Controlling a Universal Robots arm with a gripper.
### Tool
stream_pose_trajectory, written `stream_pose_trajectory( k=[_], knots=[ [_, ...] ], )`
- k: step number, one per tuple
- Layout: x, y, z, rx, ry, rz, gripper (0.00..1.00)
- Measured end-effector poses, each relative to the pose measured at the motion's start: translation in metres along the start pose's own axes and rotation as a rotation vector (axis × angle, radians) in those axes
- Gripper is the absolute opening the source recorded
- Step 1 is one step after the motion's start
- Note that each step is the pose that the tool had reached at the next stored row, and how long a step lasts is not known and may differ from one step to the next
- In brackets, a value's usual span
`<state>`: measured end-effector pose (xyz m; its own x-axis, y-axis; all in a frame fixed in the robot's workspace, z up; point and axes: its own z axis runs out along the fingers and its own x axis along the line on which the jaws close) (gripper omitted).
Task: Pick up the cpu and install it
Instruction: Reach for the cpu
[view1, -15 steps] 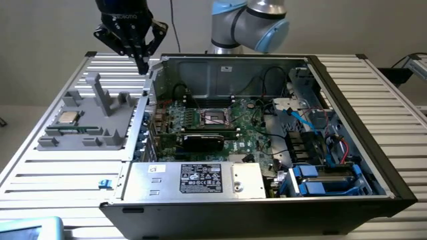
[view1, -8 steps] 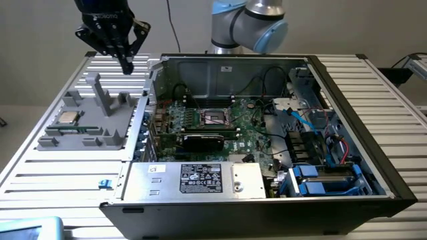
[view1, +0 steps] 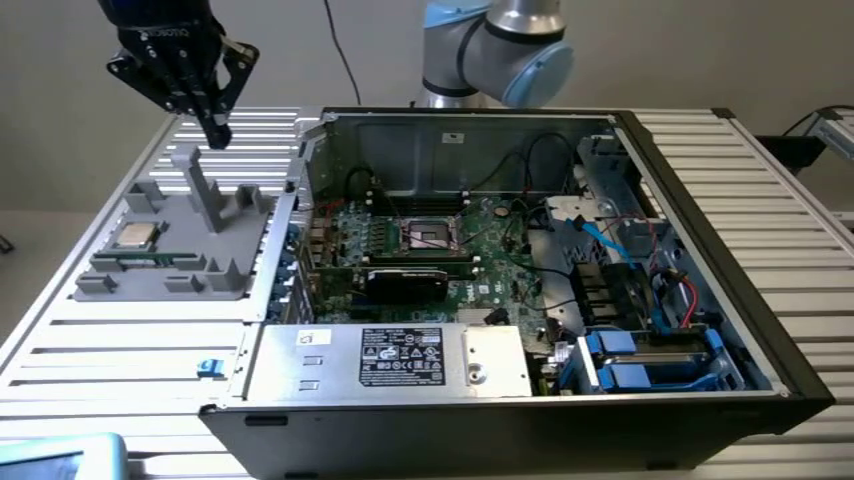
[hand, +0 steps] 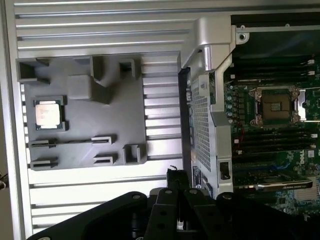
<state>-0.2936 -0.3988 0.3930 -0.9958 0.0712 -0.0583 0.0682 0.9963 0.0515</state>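
Observation:
The cpu (view1: 135, 236) (hand: 48, 114), a small square chip with a shiny silver top, lies flat on the grey holder tray (view1: 227, 255) (hand: 125, 117) at the exterior view's left. My gripper (view1: 214, 132) (hand: 178, 197) hangs high above the tray's far end, shut with nothing between its black fingers. The open computer case (view1: 694, 210) stands to the tray's right. Its dark square socket (view1: 431, 236) (hand: 276, 106) with a metal frame sits on the green motherboard.
Grey posts (view1: 202, 185) rise from the holder tray below my gripper. A green memory stick (view1: 144, 260) lies along the tray's near side. Cables, drive bays and a silver power supply (view1: 387, 357) fill the case. Ribbed metal table (view1: 120, 350) surrounds everything.

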Motion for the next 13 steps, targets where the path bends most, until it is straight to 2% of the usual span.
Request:
stream_pose_trajectory(
  k=[9,13],
  knots=[
    [0.041,-0.0018,0.0004,0.0,-0.0005,0.0,0.11],
    [0.057,0.0047,0.0028,0.0002,-0.0006,0.0,0.11]
  ],
)
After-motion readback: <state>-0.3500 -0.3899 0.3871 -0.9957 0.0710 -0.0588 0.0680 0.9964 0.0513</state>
